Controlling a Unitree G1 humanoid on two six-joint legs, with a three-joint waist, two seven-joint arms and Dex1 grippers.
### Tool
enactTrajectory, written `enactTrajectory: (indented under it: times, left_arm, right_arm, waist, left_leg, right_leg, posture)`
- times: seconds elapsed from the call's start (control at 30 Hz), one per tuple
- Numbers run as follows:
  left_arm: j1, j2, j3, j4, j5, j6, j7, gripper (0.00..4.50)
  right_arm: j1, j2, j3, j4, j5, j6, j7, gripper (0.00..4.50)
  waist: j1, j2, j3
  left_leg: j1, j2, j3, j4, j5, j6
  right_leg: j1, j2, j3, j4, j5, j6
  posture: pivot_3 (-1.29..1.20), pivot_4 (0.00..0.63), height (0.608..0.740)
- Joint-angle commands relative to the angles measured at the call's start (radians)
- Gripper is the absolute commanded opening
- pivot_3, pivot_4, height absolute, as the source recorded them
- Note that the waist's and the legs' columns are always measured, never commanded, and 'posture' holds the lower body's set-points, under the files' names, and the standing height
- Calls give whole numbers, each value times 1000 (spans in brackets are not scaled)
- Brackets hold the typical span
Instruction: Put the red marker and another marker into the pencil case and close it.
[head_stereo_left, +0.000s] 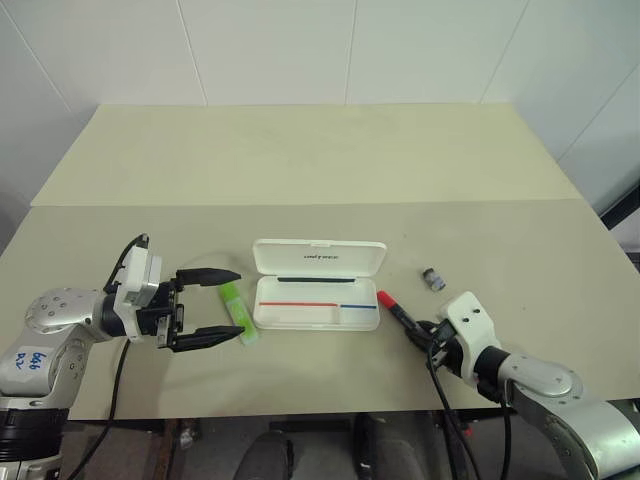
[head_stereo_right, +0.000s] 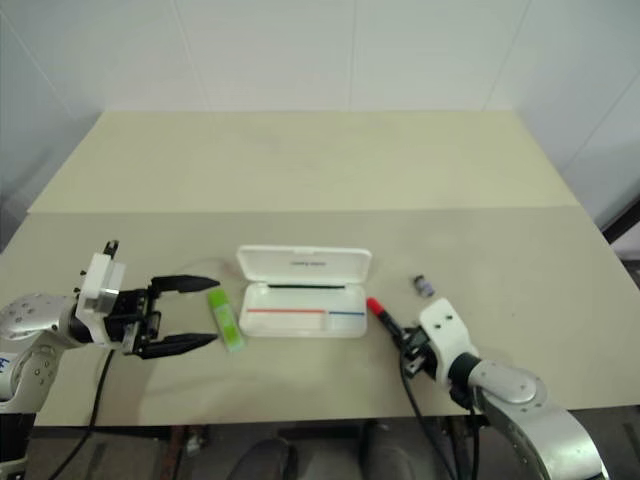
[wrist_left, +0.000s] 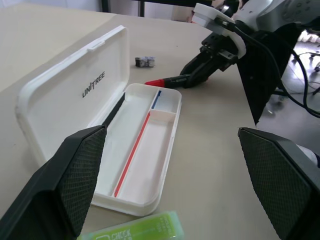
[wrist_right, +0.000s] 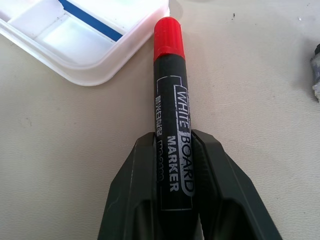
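Right gripper (wrist_right: 176, 165): you see it pinching the red marker (wrist_right: 172, 105); rear end hidden.
Left gripper (head_stereo_left: 212, 306): spread wide, the light green highlighter (head_stereo_left: 238, 312) seemingly between its fingers.

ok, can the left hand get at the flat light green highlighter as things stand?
Probably yes. The left hand is open, its black fingers either side of the flat light green highlighter, which lies flat beside the open white plastic pencil case. Nothing sits between them.

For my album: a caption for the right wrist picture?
Right gripper clamps the red marker beside the open pencil case.
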Motion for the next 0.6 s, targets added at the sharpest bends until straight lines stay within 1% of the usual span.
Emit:
enactTrajectory:
  times: [0.03,0.2,0.3,0.43,0.53,0.6]
  left_arm:
    - [-14,26,40,20,-20,-7,-32,4500]
    - [-45,28,65,76,-36,-10,-59,4500]
    - [-82,16,80,114,-71,9,-77,4500]
    - [-110,21,75,187,-41,-19,-94,4500]
    - [-123,19,72,219,-33,-31,-101,4500]
    - [-128,19,68,237,-28,-40,-110,4500]
  right_arm:
    - [4,2,-12,17,-7,-7,0,604]
    - [0,-13,-45,8,-18,-70,13,604]
    - [-17,-24,-96,21,-17,-66,9,604]
    - [-52,-35,-184,23,-1,-90,21,604]
    - [-67,-42,-239,-19,34,-84,36,604]
    - [-77,-44,-269,-45,60,-82,41,604]
  waist:
    - [0,0,0]
    - [0,0,0]
    - [0,1,1]
    - [-1,1,1]
    - [-1,1,1]
    - [0,1,1]
  left_leg:
    - [0,0,0,0,0,0]
    - [-1,0,0,0,0,0]
    - [-2,0,0,0,0,0]
    - [-3,0,1,-1,-1,0]
    - [-4,0,3,-2,-1,0]
    - [-4,0,3,-3,-1,0]
  right_leg:
    - [0,0,0,0,0,0]
    - [-1,1,0,0,0,0]
    - [-2,1,0,0,0,0]
    - [-5,1,0,1,1,0]
    - [-8,1,-1,3,2,2]
    - [-9,1,-1,5,4,7]
  posture:
    - [0,150,740]
    - [0,150,740]
    - [0,150,740]
    - [0,150,740]
    - [0,150,740]
    - [0,150,740]
